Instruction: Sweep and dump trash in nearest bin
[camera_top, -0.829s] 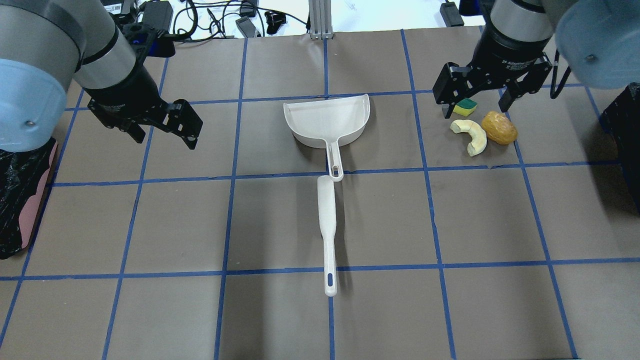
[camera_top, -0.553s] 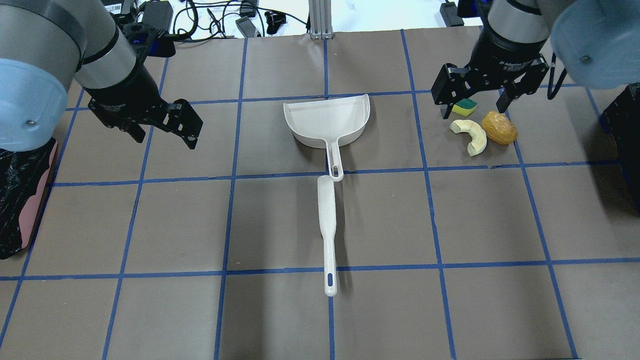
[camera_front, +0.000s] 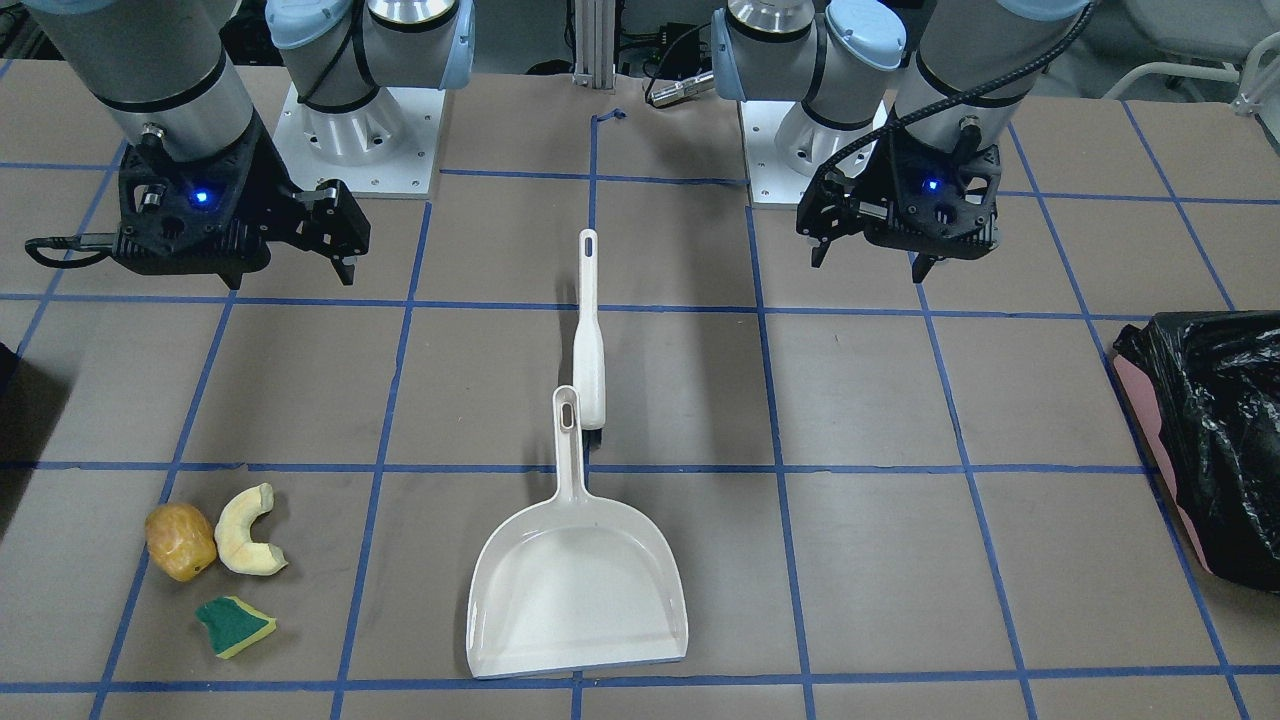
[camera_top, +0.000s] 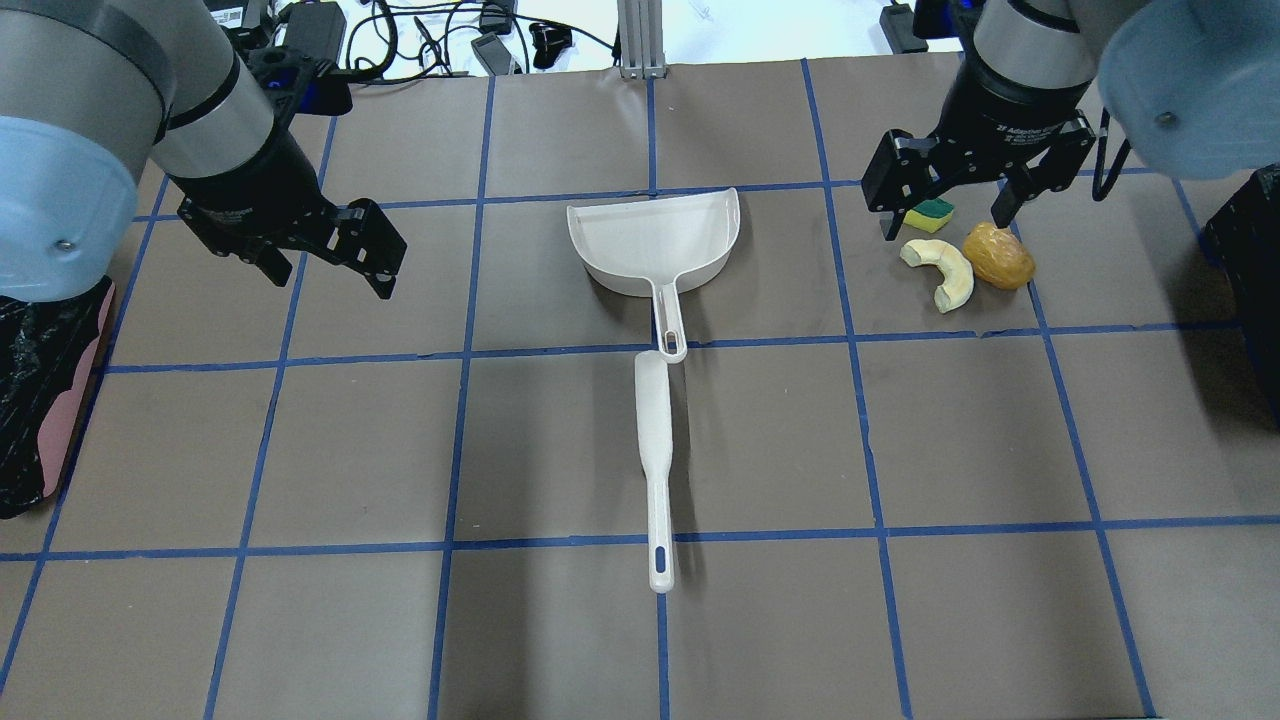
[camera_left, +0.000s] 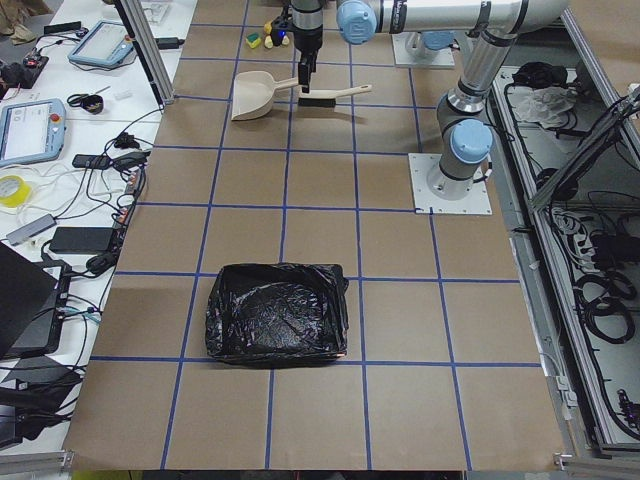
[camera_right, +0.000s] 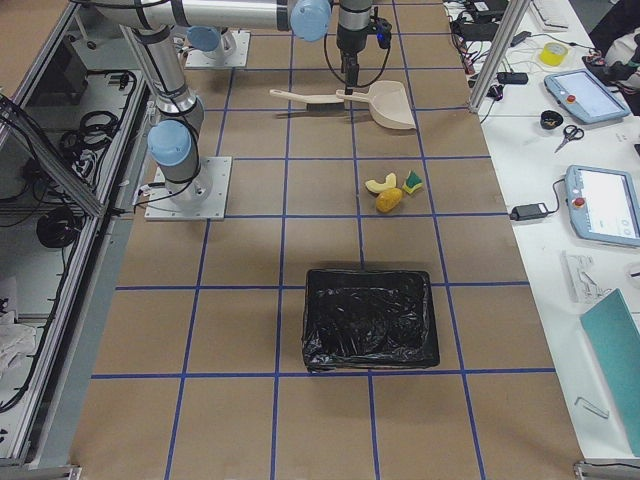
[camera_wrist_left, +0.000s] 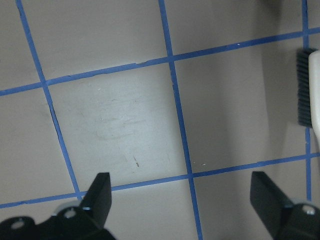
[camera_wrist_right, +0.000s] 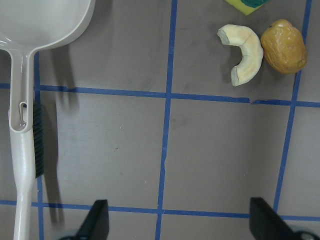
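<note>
The trash lies in a cluster at the far right: a brown-orange lump (camera_top: 998, 256), a pale crescent (camera_top: 942, 270) and a green-and-yellow sponge chunk (camera_top: 930, 211). My right gripper (camera_top: 947, 222) hangs open high above them, holding nothing; its wrist view shows the crescent (camera_wrist_right: 243, 52) and lump (camera_wrist_right: 284, 46) at the upper right. At the far left, my left gripper (camera_top: 325, 265) is open and empty over bare table. Only the dark edge of the bin (camera_top: 1245, 260) shows at the right side of the overhead view; the right-side view shows it whole (camera_right: 370, 318).
A white dustpan (camera_top: 655, 240) lies mid-table, handle toward me, with a white brush (camera_top: 655, 440) in line just in front of it. A pink bin with a black bag (camera_top: 40, 400) stands at the left edge. Cables and devices lie beyond the far edge.
My right arm has not moved, still open above the trash. The left arm and all objects stay put.
</note>
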